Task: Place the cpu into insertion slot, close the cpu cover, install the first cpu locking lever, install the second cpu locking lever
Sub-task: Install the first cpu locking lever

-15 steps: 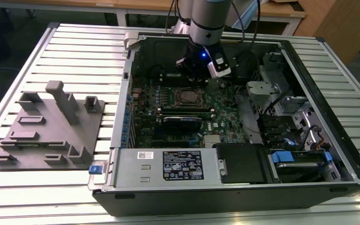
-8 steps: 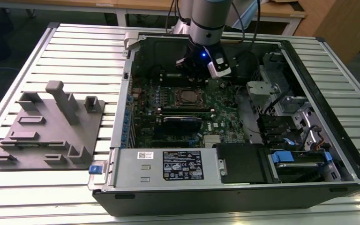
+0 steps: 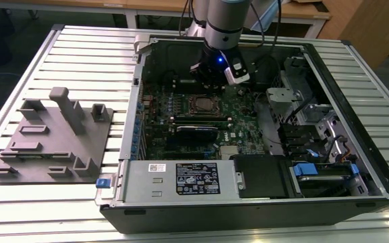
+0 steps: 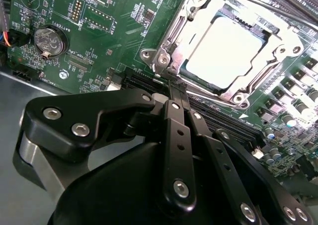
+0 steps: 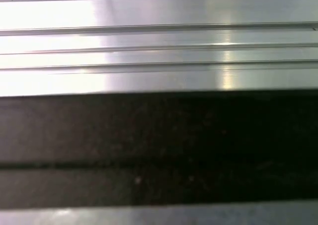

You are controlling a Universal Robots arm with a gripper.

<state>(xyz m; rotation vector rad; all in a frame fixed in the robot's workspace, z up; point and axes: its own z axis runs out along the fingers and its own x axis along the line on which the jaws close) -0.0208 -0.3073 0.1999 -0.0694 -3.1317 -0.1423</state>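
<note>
Just beyond fingers (image 4: 175, 111), cpu (image 4: 226, 53), seemingly seated

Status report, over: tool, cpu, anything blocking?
Tool shut, tips at the cpu cover edge. Cpu seated, cover down over it. No obstruction seen.

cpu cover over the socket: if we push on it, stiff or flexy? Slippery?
Probably stiff: the cpu cover looks like a metal frame lying flat around the cpu. Likely slippery, since its bare surface shines. Its rails look thin, so an off-centre push might flex it.

Black, screw-studded claw (image 4: 175, 93); grey arm (image 3: 223, 20)
</note>
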